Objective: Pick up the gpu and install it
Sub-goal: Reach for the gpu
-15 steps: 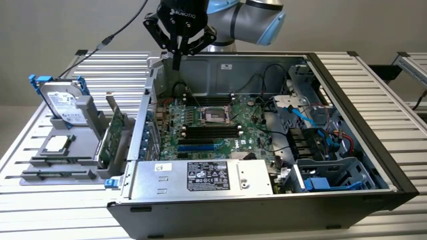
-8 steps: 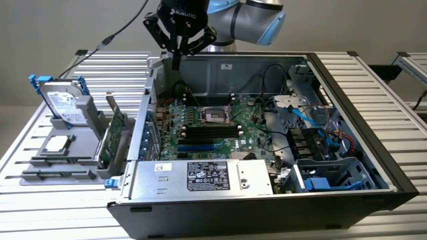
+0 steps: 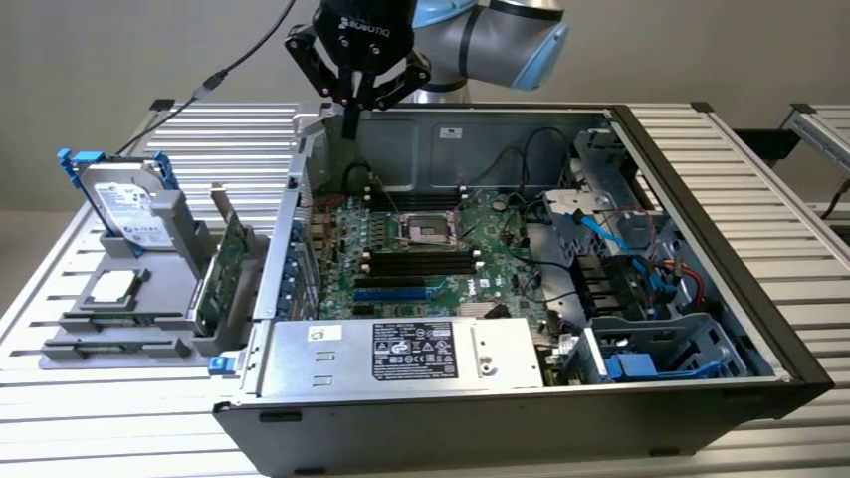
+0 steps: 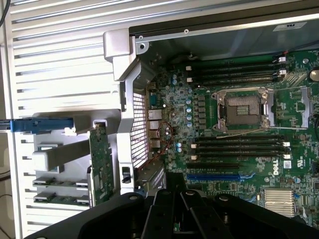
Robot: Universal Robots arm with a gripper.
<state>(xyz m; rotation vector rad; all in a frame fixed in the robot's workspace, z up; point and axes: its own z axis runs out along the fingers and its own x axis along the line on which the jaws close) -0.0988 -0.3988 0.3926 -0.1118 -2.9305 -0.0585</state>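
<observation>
The gpu stands on edge in a grey holder outside the open computer case, on the exterior view's left; its green board face shows. In the wrist view the gpu appears edge-on beside the case's rear wall. My gripper hangs above the case's rear corner, higher than the gpu and farther back, apart from it. Its black fingers are shut together with nothing between them. The motherboard lies flat inside the case, with a blue slot showing in the wrist view.
The holder also carries a silver hard drive with a blue frame and a small square CPU chip. The case's power supply sits at the front, and cables and drive cages crowd the exterior view's right side. A slatted metal table lies beneath.
</observation>
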